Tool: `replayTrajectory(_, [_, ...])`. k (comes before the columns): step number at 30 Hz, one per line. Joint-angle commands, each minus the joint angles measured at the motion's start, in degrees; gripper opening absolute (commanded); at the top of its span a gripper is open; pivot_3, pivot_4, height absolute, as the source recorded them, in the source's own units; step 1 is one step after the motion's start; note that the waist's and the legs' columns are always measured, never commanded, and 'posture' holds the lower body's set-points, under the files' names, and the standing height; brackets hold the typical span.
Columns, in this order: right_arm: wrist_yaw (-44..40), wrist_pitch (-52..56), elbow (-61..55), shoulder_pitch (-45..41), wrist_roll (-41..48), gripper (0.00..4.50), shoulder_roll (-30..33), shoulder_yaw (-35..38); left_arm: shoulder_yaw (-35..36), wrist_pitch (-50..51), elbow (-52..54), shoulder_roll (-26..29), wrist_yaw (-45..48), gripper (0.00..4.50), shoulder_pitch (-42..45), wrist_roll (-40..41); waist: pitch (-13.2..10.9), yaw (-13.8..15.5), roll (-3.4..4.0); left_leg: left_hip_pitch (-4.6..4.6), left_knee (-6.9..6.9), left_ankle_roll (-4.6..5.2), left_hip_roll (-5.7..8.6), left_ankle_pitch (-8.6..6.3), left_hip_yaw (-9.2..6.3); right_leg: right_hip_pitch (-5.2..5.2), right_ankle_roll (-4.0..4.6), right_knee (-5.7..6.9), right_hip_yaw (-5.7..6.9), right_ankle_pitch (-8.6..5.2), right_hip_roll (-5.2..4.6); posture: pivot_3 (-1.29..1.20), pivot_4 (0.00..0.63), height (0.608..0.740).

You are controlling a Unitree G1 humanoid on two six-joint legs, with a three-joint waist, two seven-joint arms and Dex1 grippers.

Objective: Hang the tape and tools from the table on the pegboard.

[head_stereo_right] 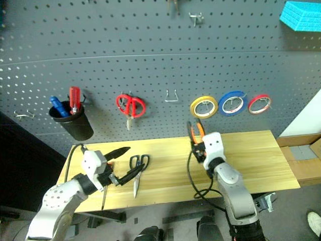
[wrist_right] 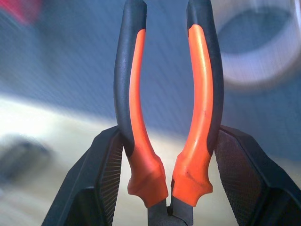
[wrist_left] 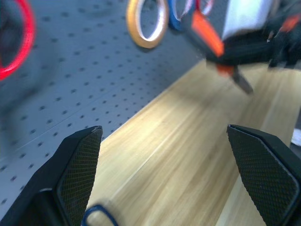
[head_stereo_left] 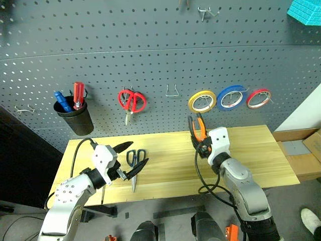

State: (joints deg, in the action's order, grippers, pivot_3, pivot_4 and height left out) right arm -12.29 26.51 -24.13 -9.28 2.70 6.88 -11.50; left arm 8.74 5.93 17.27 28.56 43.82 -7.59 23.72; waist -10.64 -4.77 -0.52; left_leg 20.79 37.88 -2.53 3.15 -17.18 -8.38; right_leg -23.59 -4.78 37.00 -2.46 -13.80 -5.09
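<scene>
Our right gripper (wrist_right: 165,188) clamped on the pliers (wrist_right: 164,108), handles up toward the pegboard (head_stereo_left: 150,65), our left gripper (head_stereo_left: 131,159) wide beside the scissors (head_stereo_left: 135,163) on the worktop (head_stereo_left: 251,155), blue tape (head_stereo_left: 231,97) hung beyond the pliers.

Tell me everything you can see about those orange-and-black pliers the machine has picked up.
The orange-and-black pliers have two curved handles, black outside with orange inner grips that look rubbery, joining at a dark metal head near the bottom of the right wrist view. They stand handles-up, lifted clear of the pale yellow wooden table, in front of the dark grey pegboard just below the yellow tape ring. The right gripper clamps them, its jaws pressing the handles' lower ends from both sides.
</scene>
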Motion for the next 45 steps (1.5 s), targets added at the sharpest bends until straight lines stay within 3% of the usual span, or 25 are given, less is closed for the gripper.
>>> replayTrajectory(1, [-0.52,-5.15,-3.51,-7.24,-0.94,2.65,-2.05,-2.50,3.60,0.98,4.67,-1.40,-2.58,4.50,-0.19,4.84,-0.04,0.10,-0.05,0.00,0.01,-0.02,0.01,0.01,0.00,0.01,0.00,-0.01,0.00,0.00,0.00,-0.07,0.175,0.740])
replayTrajectory(13, [-0.60,-21.91,25.04,-35.08,-0.86,2.65,-11.12,-1.03,7.33,5.83,6.28,-0.43,-4.14,4.50,0.76,9.88,-0.04,0.14,-0.06,-0.02,-0.07,-0.24,-0.18,0.14,-0.02,-0.13,0.29,0.09,0.05,0.21,0.20,-0.02,0.164,0.740])
replayTrajectory(23, [1.53,-45.52,59.25,-50.89,-4.29,2.65,-8.86,3.39,5.70,9.72,10.02,0.12,-7.50,4.50,5.48,9.47,-0.03,1.14,-0.07,0.10,-0.24,-0.32,-0.16,0.17,0.07,-0.43,0.32,0.08,-0.03,0.23,0.20,0.06,0.166,0.740])
replayTrajectory(30, [4.59,-55.13,73.53,-52.38,-7.42,2.65,-5.13,4.82,5.61,11.46,11.07,0.65,-8.34,4.50,6.77,9.44,-0.03,1.73,-0.08,0.08,-0.81,-0.61,-0.20,0.35,0.19,-0.63,0.35,0.01,-0.09,0.22,0.20,0.08,0.173,0.740])
replayTrajectory(34, [5.10,-56.31,73.74,-49.01,-8.59,2.65,-5.07,4.29,5.43,11.74,10.68,0.68,-8.55,4.50,7.38,9.43,-0.03,1.80,-0.09,0.05,-0.82,-0.61,-0.21,0.37,0.19,-0.59,0.41,0.05,-0.08,0.26,0.21,0.07,0.179,0.740])
replayTrajectory(39, [3.30,-50.26,68.98,-44.08,-6.93,2.65,-6.13,4.48,4.62,12.81,9.75,-0.09,-9.67,4.50,7.53,8.70,-0.04,1.64,-0.07,0.04,-0.83,-0.61,-0.28,0.37,0.24,-0.60,0.42,0.08,-0.08,0.27,0.26,0.06,0.181,0.740])
replayTrajectory(45, [-7.00,-35.93,53.58,-35.67,-1.51,4.48,-4.96,3.82,2.47,15.50,8.00,-0.60,-12.45,4.50,6.73,6.54,-0.04,1.68,-0.08,0.03,-0.86,-0.62,-0.60,0.36,0.32,-0.59,0.46,-0.03,-0.08,0.26,0.53,0.04,0.183,0.740])
